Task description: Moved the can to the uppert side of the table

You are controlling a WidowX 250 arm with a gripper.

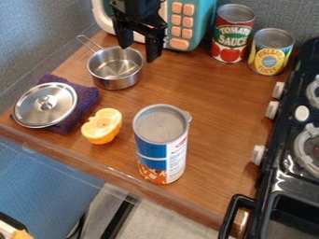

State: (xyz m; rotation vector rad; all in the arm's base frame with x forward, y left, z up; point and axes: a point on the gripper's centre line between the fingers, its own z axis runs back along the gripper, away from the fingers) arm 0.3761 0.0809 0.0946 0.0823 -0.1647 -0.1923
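Observation:
The gripper [138,52] hangs at the top of the camera view, over the steel pot, with its two fingers apart and nothing between them. A tall can with a blue, white and orange label [162,151] and a grey lid stands upright near the table's front edge, well below the gripper in the view. Two more cans stand upright at the upper right: a red and green tomato can [232,39] and a shorter yellow one [271,53]. All this is on the brown wooden table [211,107].
A steel pot [116,70] is at the upper left. Left of the tall can lie an orange cup-like piece [102,127] and a steel lid [45,104] on a purple cloth [86,95]. A teal toy microwave [202,21] stands behind; a black stove [287,172] borders the right.

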